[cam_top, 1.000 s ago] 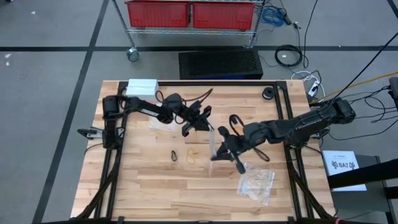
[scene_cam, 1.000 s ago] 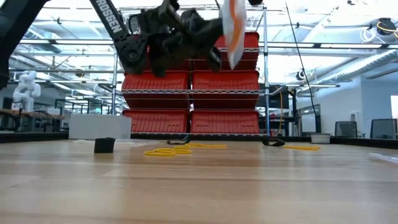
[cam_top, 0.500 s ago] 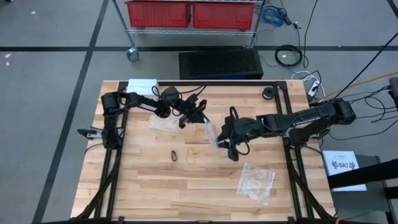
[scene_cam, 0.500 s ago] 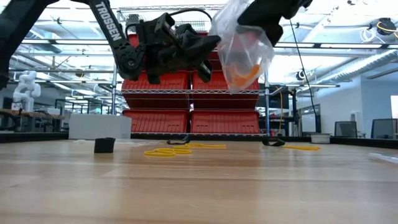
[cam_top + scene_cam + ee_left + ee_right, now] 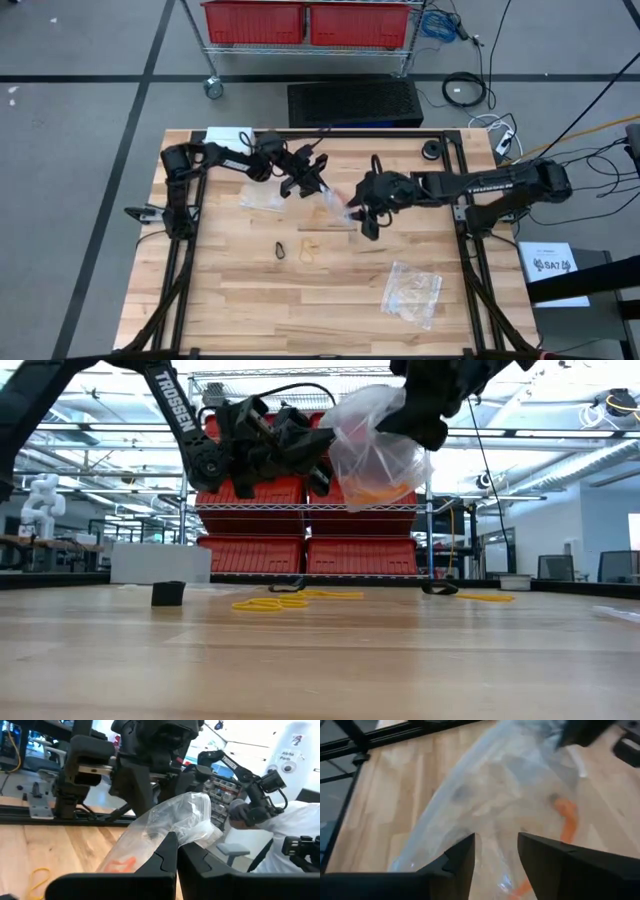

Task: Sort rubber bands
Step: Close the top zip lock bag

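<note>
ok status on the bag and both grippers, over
Left gripper shut on the clear bag, held up over the table. Right gripper open at the bag's other end. Orange rubber bands inside. Nothing in the way.

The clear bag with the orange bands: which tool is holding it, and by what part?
The left tool is shut on the clear bag, pinching its bunched top edge. The right tool is open beside it, not gripping.
</note>
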Motion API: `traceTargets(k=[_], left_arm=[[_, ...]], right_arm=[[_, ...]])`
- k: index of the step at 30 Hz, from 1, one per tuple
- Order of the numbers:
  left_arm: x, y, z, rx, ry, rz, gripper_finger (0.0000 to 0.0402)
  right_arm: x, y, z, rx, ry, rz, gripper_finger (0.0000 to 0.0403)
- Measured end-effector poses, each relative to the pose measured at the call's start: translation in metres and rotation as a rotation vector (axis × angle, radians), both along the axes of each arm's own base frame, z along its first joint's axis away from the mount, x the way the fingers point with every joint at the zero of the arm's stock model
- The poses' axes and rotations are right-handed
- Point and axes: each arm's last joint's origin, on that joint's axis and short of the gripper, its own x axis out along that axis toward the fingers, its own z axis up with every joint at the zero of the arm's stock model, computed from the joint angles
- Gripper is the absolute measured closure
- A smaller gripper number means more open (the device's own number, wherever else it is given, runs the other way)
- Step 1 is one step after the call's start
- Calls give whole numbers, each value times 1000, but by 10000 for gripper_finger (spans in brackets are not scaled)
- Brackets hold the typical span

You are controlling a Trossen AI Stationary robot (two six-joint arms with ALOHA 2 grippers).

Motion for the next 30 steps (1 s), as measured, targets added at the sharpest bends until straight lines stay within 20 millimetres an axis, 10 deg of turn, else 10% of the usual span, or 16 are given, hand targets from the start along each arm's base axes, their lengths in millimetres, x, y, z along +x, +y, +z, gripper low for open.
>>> traceTargets(k=[11, 23, 30], left_arm=[[-9, 14, 0, 14, 9, -11, 398], [-12, 28, -3, -35, 36, 114, 398], [-11, 30, -11, 3, 66, 198, 401]], right_arm=[[-18, -43, -11, -104, 220, -156, 202], [-28, -63, 65, -133, 237, -187, 176], [-30, -62, 72, -133, 242, -180, 180]])
